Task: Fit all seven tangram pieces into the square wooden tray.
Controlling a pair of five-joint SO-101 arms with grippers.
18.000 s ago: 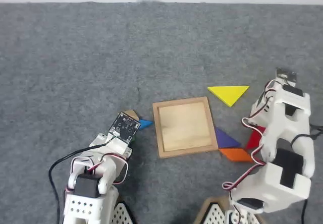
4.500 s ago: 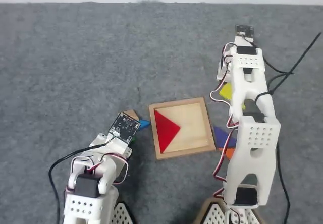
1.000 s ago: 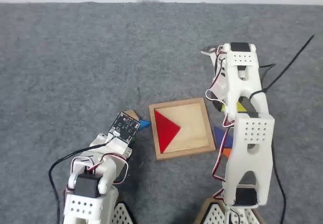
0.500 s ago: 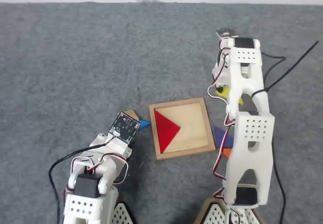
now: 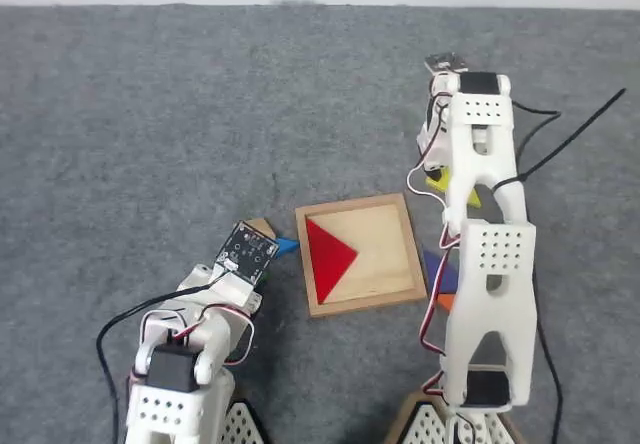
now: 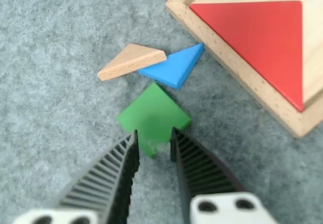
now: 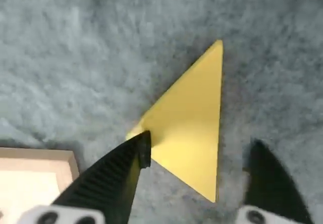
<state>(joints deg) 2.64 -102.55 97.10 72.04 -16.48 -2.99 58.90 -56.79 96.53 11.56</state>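
Past the tray's far corner, the right fingers (image 7: 121,173) are wide apart, one on each side of the yellow triangle (image 7: 194,128) lying flat on the counter (image 5: 150,114). The arm has just slid over it. The red triangle (image 5: 328,254) now sits in the wooden tray (image 5: 360,205), which was empty before, so yellow looks next. The left fingers (image 6: 118,178), a little apart, are at the green square (image 6: 154,118).

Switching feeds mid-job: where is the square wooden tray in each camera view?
High view: the tray lies at the centre, red triangle inside it.
Left wrist view: a tray corner holding the red triangle, beside the blue triangle.
Right wrist view: a bare tray corner next to the yellow triangle.
Shared landmarks: red triangle for high and left wrist; yellow triangle for high and right wrist.
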